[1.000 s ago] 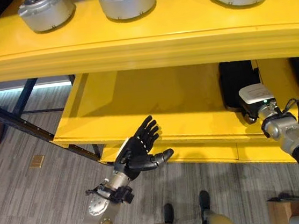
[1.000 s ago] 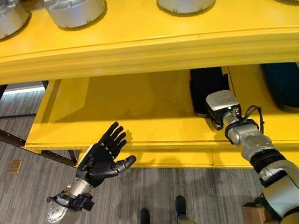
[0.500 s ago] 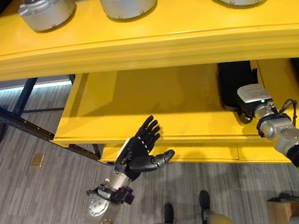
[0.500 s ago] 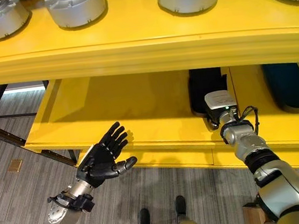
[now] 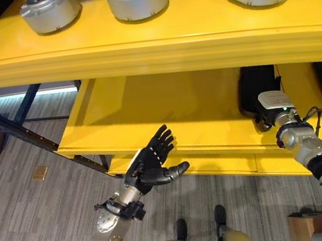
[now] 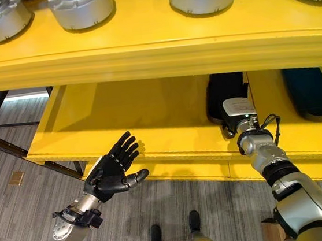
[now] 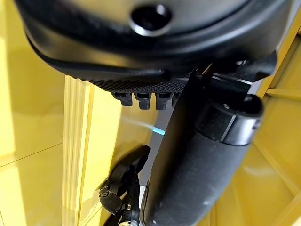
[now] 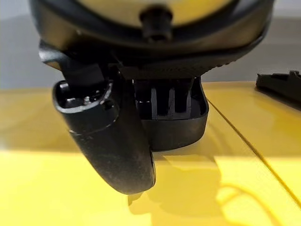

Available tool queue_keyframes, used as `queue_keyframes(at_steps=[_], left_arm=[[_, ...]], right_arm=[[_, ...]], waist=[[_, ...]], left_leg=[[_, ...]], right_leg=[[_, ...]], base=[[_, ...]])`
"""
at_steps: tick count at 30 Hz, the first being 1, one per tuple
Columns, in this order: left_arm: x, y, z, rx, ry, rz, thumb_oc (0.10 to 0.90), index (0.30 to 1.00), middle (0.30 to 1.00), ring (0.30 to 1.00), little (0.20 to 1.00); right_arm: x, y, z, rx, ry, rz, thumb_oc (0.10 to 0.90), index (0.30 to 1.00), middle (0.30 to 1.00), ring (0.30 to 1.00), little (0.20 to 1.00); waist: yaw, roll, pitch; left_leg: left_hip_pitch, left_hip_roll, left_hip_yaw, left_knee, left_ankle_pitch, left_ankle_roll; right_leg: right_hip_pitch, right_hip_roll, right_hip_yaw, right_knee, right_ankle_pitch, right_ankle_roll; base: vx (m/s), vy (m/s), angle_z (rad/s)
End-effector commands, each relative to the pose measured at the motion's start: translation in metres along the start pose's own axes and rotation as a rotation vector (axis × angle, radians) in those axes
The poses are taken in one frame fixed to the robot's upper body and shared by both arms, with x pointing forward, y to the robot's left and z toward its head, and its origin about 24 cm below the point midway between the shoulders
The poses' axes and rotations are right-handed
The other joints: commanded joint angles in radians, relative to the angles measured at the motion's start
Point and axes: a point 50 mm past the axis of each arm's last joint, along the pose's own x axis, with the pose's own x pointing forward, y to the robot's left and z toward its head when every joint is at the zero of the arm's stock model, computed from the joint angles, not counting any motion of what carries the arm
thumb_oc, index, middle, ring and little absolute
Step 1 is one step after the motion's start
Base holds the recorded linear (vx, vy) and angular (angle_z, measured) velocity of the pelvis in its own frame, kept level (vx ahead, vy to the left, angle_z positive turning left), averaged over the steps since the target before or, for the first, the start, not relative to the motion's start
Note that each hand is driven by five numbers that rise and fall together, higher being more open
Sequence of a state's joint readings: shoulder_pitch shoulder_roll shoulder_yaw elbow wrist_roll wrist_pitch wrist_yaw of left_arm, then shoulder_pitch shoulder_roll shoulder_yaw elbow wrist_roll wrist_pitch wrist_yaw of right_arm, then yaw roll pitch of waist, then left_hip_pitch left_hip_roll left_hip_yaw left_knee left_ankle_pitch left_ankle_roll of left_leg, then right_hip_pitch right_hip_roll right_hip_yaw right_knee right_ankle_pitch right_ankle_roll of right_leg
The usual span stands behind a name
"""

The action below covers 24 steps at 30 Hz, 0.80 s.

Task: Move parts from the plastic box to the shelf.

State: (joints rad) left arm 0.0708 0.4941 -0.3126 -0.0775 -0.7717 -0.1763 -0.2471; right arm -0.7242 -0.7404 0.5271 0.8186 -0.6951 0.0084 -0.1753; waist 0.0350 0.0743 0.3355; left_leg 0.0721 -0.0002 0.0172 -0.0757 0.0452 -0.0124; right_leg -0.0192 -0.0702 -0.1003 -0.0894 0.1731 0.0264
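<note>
**Two hands up at the yellow shelf, one black part under the right**

Two hands in play. Nearest, the left hand [image 5: 152,163] hangs in front of the lower shelf's near edge, out over the grey carpeted floor [image 5: 26,217], fingers straight and spread, thumb out, holding nothing. Further in and to the right, the right hand [image 6: 231,125] reaches onto the yellow metal lower shelf [image 5: 166,117], and in its wrist view the fingers lie on top of a black moulded plastic part [image 8: 175,123] resting flat on that shelf, thumb alongside; whether they grip it I cannot tell. Beside it, further right, lies another dark flat part [image 6: 312,91]. Farthest off, silver cylindrical metal parts [image 6: 81,8] stand in a row on the yellow upper shelf [image 6: 157,36].
</note>
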Motion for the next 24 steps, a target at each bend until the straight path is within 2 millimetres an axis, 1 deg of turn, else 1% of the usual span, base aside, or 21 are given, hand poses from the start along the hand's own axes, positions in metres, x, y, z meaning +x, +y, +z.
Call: queue_keyframes(at_steps=[1, 6, 14, 21, 24], left_arm=[[0.0119, -0.0181, 0.0324, 0.048, -0.194, -0.122, 0.900, 1.000, 1.000, 1.000, 1.000], [0.0104, -0.0173, 0.0317, 0.050, -0.193, -0.123, 0.900, 1.000, 1.000, 1.000, 1.000], [0.0087, -0.0153, 0.0320, 0.061, -0.188, -0.123, 0.900, 1.000, 1.000, 1.000, 1.000], [0.0069, -0.0140, 0.0317, 0.065, -0.185, -0.126, 0.900, 1.000, 1.000, 1.000, 1.000], [0.0070, -0.0144, 0.0320, 0.066, -0.188, -0.123, 0.900, 1.000, 1.000, 1.000, 1.000]], right_arm=[[0.0106, -0.0283, 0.0039, -0.149, -0.050, -0.076, 0.900, 1.000, 1.000, 1.000, 1.000], [0.0099, -0.0294, 0.0046, -0.213, -0.074, -0.077, 0.900, 1.000, 1.000, 1.000, 1.000], [0.0077, -0.0244, 0.0053, -0.340, -0.106, -0.036, 0.900, 1.000, 1.000, 1.000, 1.000], [0.0056, -0.0210, -0.0011, -0.380, -0.065, -0.008, 0.900, 1.000, 1.000, 1.000, 1.000], [0.0054, -0.0206, 0.0004, -0.380, -0.071, -0.013, 0.900, 1.000, 1.000, 1.000, 1.000]], waist=[[0.031, -0.030, -0.035], [0.033, -0.034, -0.038], [0.037, -0.043, -0.042], [0.039, -0.051, -0.043], [0.038, -0.053, -0.042]], left_leg=[[-0.061, 0.057, 0.012, 0.076, -0.074, -0.020], [-0.059, 0.056, 0.012, 0.076, -0.075, -0.019], [-0.061, 0.058, 0.014, 0.077, -0.076, -0.018], [-0.060, 0.061, 0.015, 0.078, -0.077, -0.016], [-0.060, 0.062, 0.017, 0.077, -0.077, -0.015]], right_leg=[[0.022, -0.052, -0.008, 0.087, -0.161, 0.051], [0.024, -0.052, -0.008, 0.086, -0.160, 0.053], [0.026, -0.052, -0.009, 0.084, -0.160, 0.056], [0.029, -0.051, -0.010, 0.083, -0.160, 0.057], [0.027, -0.049, -0.008, 0.083, -0.159, 0.058]], base=[[0.00, 0.000, 0.00], [0.00, 0.000, 0.00], [0.00, 0.000, 0.00], [0.00, 0.000, 0.00], [0.00, 0.000, 0.00]])
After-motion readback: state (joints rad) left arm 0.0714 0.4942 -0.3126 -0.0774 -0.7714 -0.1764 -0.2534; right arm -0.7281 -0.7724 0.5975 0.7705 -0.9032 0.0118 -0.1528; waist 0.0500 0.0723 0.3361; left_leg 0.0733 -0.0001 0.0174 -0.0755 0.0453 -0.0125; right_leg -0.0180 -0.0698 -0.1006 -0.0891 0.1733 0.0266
